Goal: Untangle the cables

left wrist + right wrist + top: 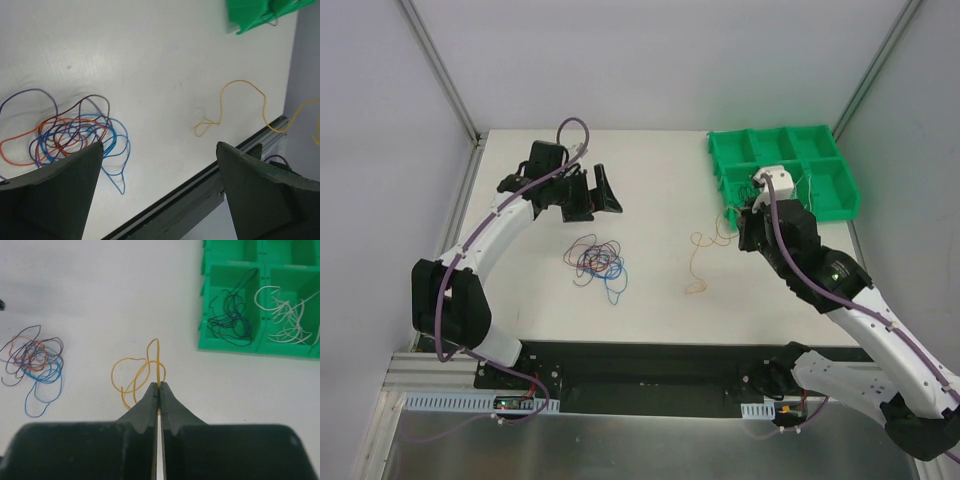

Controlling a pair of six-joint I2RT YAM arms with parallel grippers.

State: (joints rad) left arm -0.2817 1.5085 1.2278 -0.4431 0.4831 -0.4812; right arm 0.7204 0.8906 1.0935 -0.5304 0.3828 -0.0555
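Evidently the tangle of cables (pixel 597 260) is lying on the white table (pixel 660 160) in front of the left arm. It is a loose knot of blue, orange, red and dark purple strands, well apart from the green bin tray (pixel 718 150) at the far right. The left gripper (pixel 159 150) is hovering above the knot with its jaws spread wide and nothing between them. The right gripper (pixel 159 386) is pinching a yellow cable (pixel 155 340) between its closed fingertips, and the rest of that cable is curling in loops on the table near the tray. Dark cables (pixel 230 315) are sitting in one compartment, with white cables (pixel 285 315) in the one next to it.

These strands are looking hair-thin, very light and limp, holding only soft curves. Pulling on one would probably drag the whole knot along rather than free it. The smooth insulation is likely slippery, so a strand could slide out of a loose pinch. Breakage seems unlikely, though a hard tug might tighten a crossing.

The best hold is probably a loop straying outside the knot, such as the blue loop (pixel 128 150) trailing towards the table's near edge. It would need taking at the very fingertips, low against the surface.

No brand, label or writing is showing legibly anywhere.
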